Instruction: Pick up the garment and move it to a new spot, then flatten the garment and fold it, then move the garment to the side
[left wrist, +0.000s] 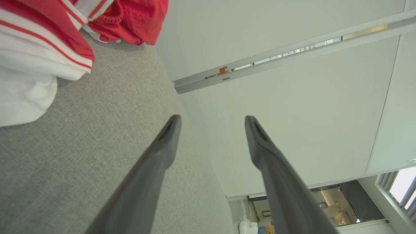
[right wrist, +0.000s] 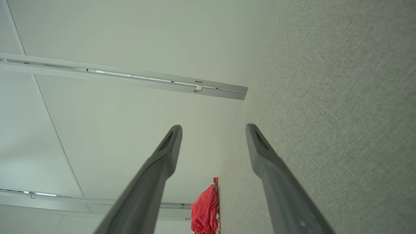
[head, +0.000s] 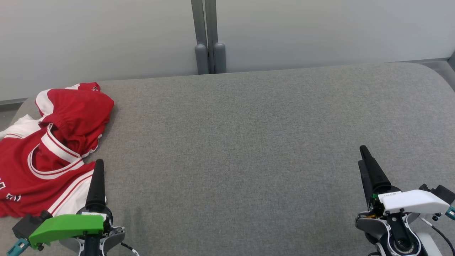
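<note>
Both pairs of jaws stand wide apart and hold nothing: the left gripper (head: 98, 167) hovers low at the near left, its fingers (left wrist: 165, 139) spread above bare cloth, and the right gripper (head: 363, 156) sits well apart at the near right. Just beside the left gripper lies the garment (head: 46, 156), a red jersey with white trim, crumpled in a heap at the far left end of the grey padded surface (head: 231, 142). Its left part runs out of the head view, so I cannot tell whether it hangs over the edge. Nothing of the task looks done yet. A pinch on the bunched top fold would likely catch one layer only, so the jersey may twist as it lifts. A sideways nudge from a finger could push it off the left end
</note>
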{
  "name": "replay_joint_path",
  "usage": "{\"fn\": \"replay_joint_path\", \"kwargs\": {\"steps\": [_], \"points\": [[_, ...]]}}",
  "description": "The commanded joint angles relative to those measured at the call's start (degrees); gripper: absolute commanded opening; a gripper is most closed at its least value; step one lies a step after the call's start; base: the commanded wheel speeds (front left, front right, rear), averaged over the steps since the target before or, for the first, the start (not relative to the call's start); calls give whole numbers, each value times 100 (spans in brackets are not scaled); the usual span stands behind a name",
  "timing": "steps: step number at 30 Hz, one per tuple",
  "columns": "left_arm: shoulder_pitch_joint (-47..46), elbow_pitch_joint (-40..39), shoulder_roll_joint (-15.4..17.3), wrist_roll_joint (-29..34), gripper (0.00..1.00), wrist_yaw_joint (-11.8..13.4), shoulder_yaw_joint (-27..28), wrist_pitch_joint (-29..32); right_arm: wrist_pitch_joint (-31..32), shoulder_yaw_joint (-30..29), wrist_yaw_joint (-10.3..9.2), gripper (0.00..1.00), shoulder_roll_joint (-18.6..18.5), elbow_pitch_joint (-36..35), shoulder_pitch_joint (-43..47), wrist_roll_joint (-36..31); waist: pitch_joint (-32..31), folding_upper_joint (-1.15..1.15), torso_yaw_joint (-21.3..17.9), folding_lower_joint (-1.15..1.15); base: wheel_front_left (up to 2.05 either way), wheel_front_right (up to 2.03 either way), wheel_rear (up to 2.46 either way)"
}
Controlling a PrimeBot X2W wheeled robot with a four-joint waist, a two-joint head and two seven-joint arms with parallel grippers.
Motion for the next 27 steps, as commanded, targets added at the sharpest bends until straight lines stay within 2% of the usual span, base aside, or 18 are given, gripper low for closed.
{"fn": "replay_joint_path", "kwargs": {"steps": [1,12,19,27], "points": [[-161,-130,30,322,100,-13,-22,-61,-68,60,1,100,-85,-159,-152,-182,0,0,2,0,0,0,0],[-165,-248,36,1674,100,112,-194,-290,-303,195,1,100,-131,-343,-155,-1174,-18,0,29,0,0,0,0],[-176,-208,40,2635,100,257,-315,-430,-444,305,1,100,-210,-334,-160,-2062,-26,0,43,0,0,0,0],[-192,-168,44,3455,100,364,-432,-575,-588,446,2,100,-251,-273,-170,-3054,-28,0,52,0,0,0,0]]}}
